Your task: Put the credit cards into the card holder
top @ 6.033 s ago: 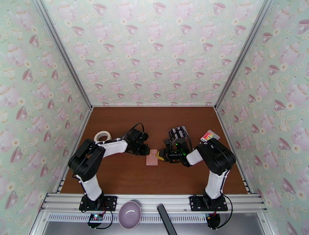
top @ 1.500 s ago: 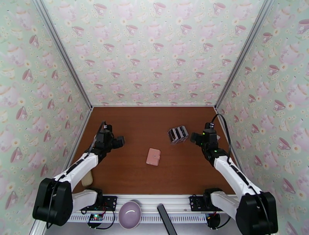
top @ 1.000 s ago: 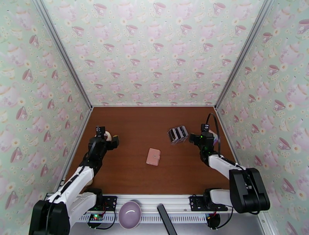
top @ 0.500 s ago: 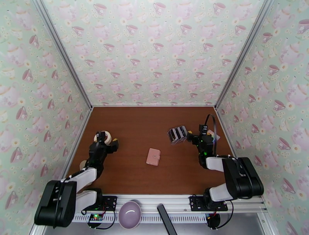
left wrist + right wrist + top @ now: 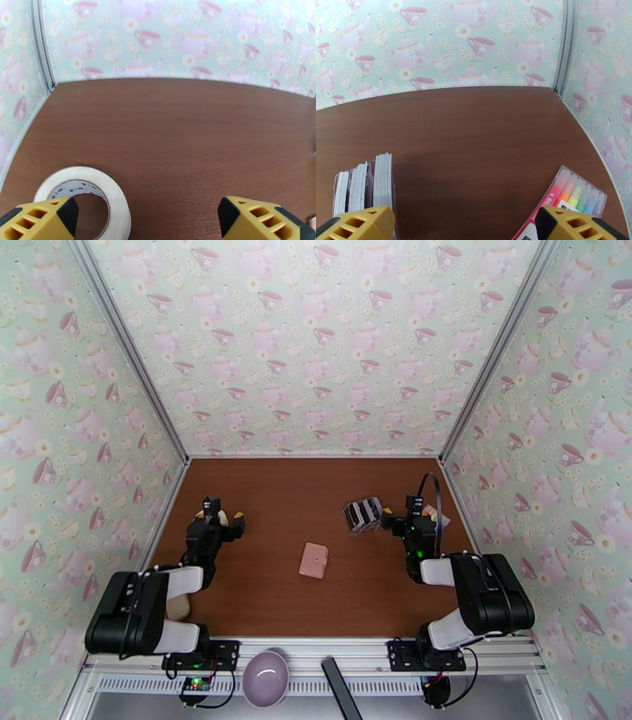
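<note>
From above, the brown wood-grain desk (image 5: 316, 485) carries the small pink rectangular fold-over card holder (image 5: 314, 560), which lies flat and closed near the middle, its snap tab facing up. Farther back and to the right, well apart from it, the black and white credit cards (image 5: 363, 515) stand bunched on edge as a striped block. The left tool (image 5: 223, 514) sits low near the desk's left side, its fingers spread wide, over a white roll of tape (image 5: 221, 515) that it mostly hides. The right tool (image 5: 408, 511) is low at the right side, also spread wide, with one finger just beside the cards but gripping nothing. A clear pack of coloured markers (image 5: 439, 519) peeks out beyond it. A glossy lilac bowl (image 5: 265, 676) rests on the metal rail in front of the arm bases.

In the left wrist view, the left tool (image 5: 148, 223) shows its two yellow fingertips (image 5: 39, 221) in the lower corners, far apart, with bare desk (image 5: 177, 126) between them. The tape roll (image 5: 114, 195) lies flat just beyond the left-hand fingertip.

In the right wrist view, the right tool (image 5: 466, 225) is likewise wide, yellow fingertips (image 5: 359, 224) at the bottom corners. The credit cards (image 5: 363, 185) stand upright directly behind the left-hand fingertip; whether they touch it I cannot tell. The marker pack (image 5: 572, 195) lies flat by the other fingertip, near the right wall.
</note>
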